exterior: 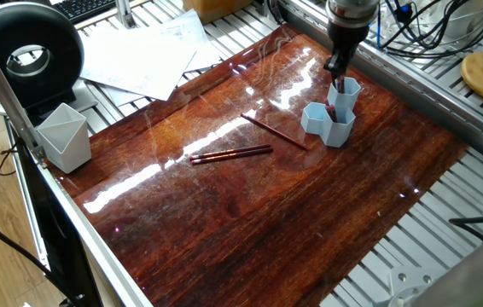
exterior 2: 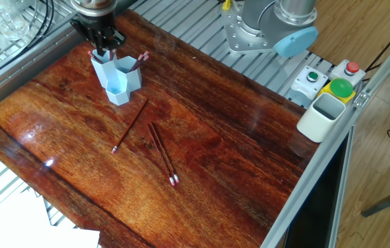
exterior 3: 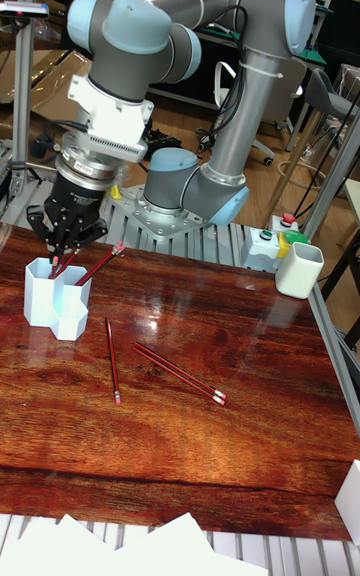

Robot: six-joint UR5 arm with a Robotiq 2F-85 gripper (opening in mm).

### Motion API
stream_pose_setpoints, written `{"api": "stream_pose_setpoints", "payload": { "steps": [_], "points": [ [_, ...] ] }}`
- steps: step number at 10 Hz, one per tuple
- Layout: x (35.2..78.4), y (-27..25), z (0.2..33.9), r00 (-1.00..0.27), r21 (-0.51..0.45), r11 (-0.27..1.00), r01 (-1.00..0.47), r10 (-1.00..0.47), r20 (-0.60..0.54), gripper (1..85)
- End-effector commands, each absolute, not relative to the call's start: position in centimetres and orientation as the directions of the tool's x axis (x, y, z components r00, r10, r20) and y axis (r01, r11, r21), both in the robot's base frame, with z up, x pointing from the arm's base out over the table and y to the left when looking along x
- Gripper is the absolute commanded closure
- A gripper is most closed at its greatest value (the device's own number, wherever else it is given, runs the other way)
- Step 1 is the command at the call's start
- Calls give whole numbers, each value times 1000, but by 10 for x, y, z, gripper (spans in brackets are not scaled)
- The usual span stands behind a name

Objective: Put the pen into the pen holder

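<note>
gripper (exterior 3: 62, 248) poised over pen holder (exterior 3: 55, 303), pens (exterior 3: 97, 266) inside.

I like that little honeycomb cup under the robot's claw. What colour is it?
The pen holder is light blue plastic, clearest in the other fixed view.

Pen holder (exterior 2: 117, 78): small, light blue, joined hexagonal tubes of differing heights, upright near the far edge of the desk (exterior 2: 202, 145). About four dark red pens stand in it; some lean outward (exterior 3: 98, 266). Single pen (exterior 2: 130, 125) lies flat just beside the holder. A pair of pens (exterior 2: 162, 153) lies side by side, touching, further toward mid-desk.
</note>
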State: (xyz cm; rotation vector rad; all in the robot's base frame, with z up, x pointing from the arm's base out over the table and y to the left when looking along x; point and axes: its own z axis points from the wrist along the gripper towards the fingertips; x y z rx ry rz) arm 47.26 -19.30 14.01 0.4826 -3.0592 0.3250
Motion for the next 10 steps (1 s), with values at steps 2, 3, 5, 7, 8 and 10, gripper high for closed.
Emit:
{"api": "stream_pose_setpoints", "payload": {
  "steps": [2, 3, 5, 7, 8, 10],
  "points": [
    [460, -202, 143, -936, -211, 913, -349, -329, 122, 847],
    [460, -202, 143, -936, -213, 913, -349, -329, 124, 847],
    [456, -203, 144, -937, -211, 914, -345, -322, 137, 847],
    [445, -212, 147, -933, -232, 909, -345, -306, 188, 847],
    [442, -215, 148, -931, -235, 908, -347, -304, 204, 847],
    [441, -216, 149, -928, -237, 904, -355, -309, 208, 847]
  ]
}}
